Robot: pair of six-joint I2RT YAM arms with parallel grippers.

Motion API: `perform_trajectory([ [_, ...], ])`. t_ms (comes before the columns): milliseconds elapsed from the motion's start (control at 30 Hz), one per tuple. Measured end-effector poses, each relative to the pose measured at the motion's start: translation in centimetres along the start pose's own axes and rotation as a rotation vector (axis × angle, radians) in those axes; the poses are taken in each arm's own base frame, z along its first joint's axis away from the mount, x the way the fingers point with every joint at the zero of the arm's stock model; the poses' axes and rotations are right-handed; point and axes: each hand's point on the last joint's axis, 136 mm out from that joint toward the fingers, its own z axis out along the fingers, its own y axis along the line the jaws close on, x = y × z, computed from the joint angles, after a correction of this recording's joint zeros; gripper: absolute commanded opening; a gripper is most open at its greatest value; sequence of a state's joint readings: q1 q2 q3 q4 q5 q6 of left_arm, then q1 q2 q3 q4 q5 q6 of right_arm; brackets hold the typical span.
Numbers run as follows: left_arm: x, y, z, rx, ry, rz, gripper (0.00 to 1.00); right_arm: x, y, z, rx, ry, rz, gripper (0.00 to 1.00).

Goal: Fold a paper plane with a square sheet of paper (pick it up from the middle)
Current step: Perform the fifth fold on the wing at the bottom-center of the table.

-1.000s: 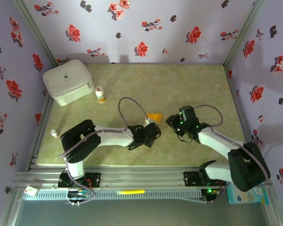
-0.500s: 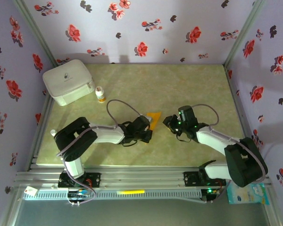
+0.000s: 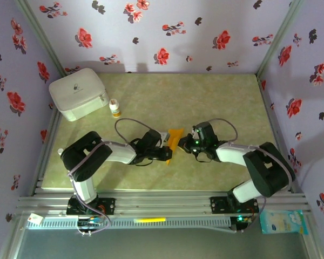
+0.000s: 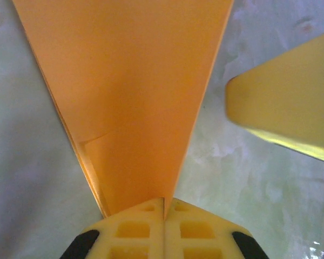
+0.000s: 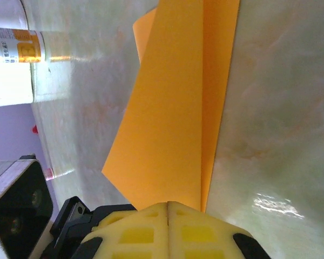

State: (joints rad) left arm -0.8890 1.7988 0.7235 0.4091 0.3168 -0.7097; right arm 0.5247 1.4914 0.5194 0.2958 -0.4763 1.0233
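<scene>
Over table [image 3: 232,97], tapered layered orange paper [image 3: 175,135]

Orange paper [image 3: 176,135]; pale-green marbled table [image 3: 151,97]; lilac walls [image 3: 151,48] w/ red flowers.

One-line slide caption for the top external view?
Left gripper shut on the folded orange paper, right gripper shut beside it.

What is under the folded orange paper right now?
Greenish marbled table shows all around the paper. The left tool pinches it. Whatever lies directly beneath the paper's layers is covered.
</scene>
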Motion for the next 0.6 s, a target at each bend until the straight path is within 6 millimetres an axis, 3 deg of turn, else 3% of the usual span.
perform_trajectory([
  [333, 0.2, 0.0, -0.3, 0.075, 0.004, -0.028, 0.00, -0.5, 2.3, 1.2, -0.056, 0.038, -0.063, 0.03],
  [600, 0.3, -0.1, -0.4, 0.099, 0.020, -0.036, 0.00, -0.5, 2.0, 2.1, -0.046, 0.053, -0.072, 0.03],
])
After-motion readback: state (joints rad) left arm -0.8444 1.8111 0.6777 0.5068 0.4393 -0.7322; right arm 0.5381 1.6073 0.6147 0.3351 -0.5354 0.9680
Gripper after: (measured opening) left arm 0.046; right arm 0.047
